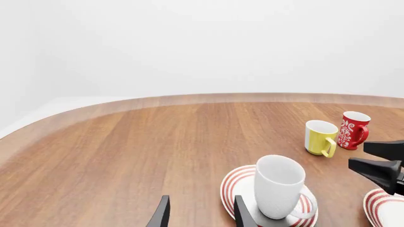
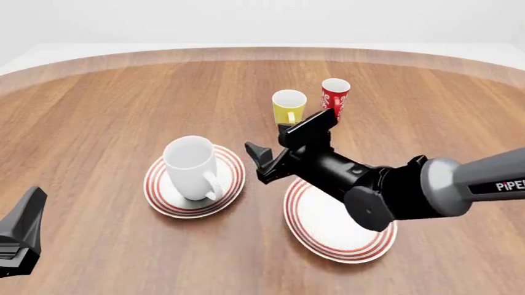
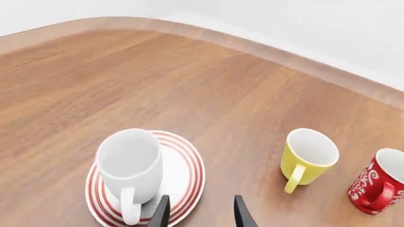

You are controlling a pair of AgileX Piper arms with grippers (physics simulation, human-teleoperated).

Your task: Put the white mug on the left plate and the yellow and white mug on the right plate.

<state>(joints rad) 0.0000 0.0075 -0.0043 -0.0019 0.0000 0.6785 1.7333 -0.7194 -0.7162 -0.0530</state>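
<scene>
The white mug (image 2: 193, 166) stands upright on the left plate (image 2: 231, 181), its handle toward the near side. Beyond the plates, the yellow and white mug (image 2: 289, 106) stands upright on the bare table. The right plate (image 2: 332, 230) holds nothing and lies partly under the right arm. My right gripper (image 2: 277, 150) hovers open between the two plates, short of the yellow mug (image 3: 307, 158), with nothing between its fingers (image 3: 240, 213). My left gripper (image 1: 198, 215) is open and empty, drawn back to the near left (image 2: 23, 224), away from the white mug (image 1: 277, 187).
A slim red mug with white pattern (image 2: 334, 95) stands right beside the yellow mug, on its right. The round wooden table's far edge (image 2: 262, 54) curves across the back. The right arm's dark body (image 2: 385, 190) reaches over the right plate.
</scene>
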